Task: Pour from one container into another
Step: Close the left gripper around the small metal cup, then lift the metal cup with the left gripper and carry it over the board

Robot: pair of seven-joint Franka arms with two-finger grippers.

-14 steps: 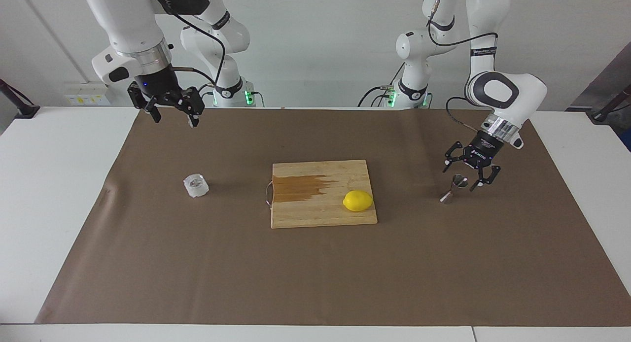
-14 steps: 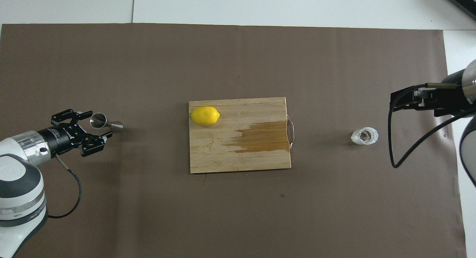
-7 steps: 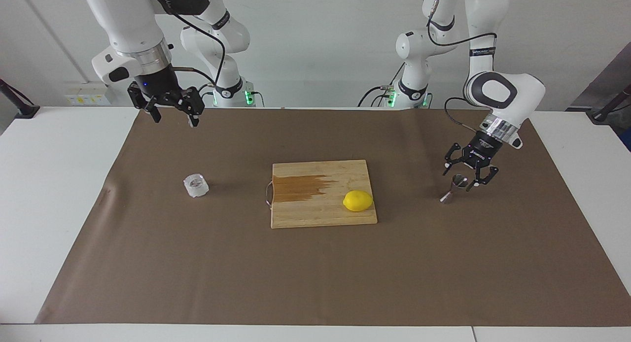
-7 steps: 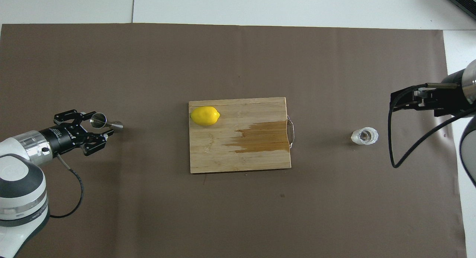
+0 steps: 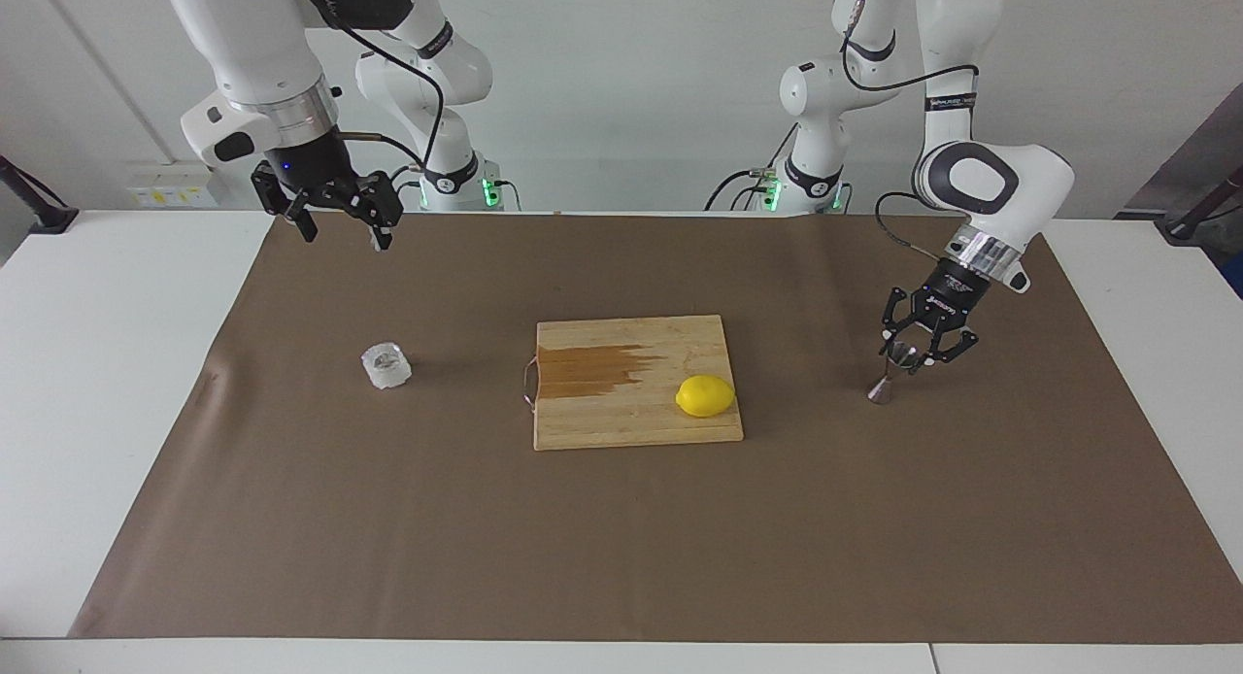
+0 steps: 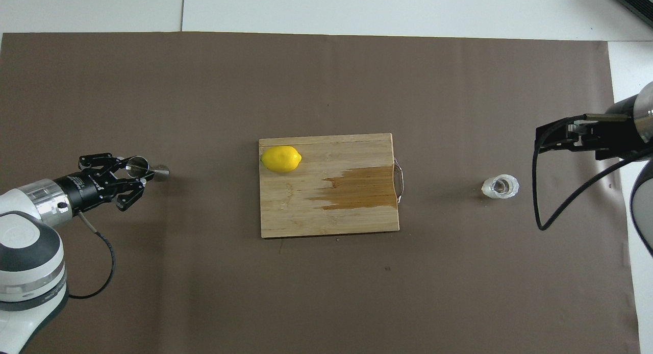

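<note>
The steel jigger stands on the brown mat toward the left arm's end of the table. My left gripper is shut on its upper cone, reaching down at a slant. The clear faceted glass cup stands alone on the mat toward the right arm's end. My right gripper hangs open in the air above the mat's right end, well apart from the cup and holding nothing.
A wooden cutting board with a dark wet stain and a metal handle lies mid-table. A yellow lemon rests on its corner toward the jigger. The brown mat covers most of the white table.
My left gripper has closed from wide open onto the jigger's upper cone. The right arm, the cup and the lemon have not moved.
</note>
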